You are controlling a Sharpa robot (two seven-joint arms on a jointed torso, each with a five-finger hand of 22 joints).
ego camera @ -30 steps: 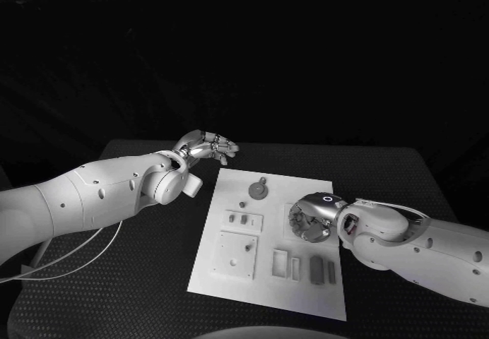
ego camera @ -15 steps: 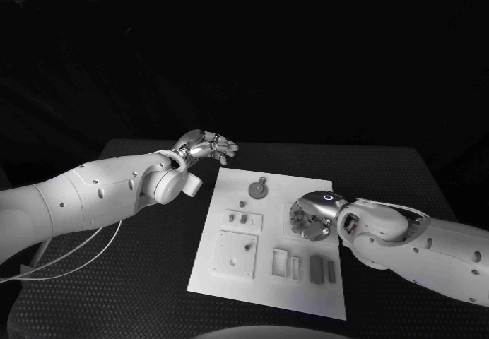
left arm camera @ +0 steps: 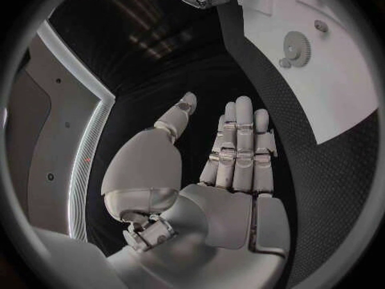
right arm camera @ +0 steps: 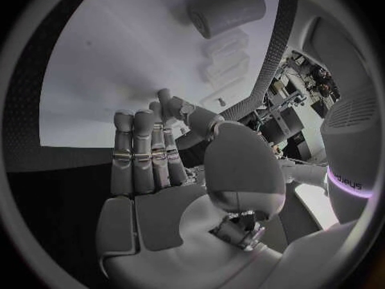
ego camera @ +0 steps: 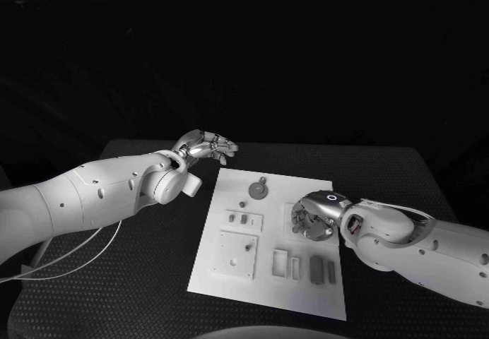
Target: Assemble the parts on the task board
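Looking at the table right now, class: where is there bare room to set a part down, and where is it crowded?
Bare table lies beside the task board, on the left arm's side, toward the robot. On the board, the far corner beyond the round gear part is bare. The near half is crowded with blocks and slots, and the right hand hangs over the board's right side. The left hand hovers off the board's far corner.

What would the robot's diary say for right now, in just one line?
left hand: open, off the task board | right hand: over board's right side, grasp unclear | round gear part: lying on board
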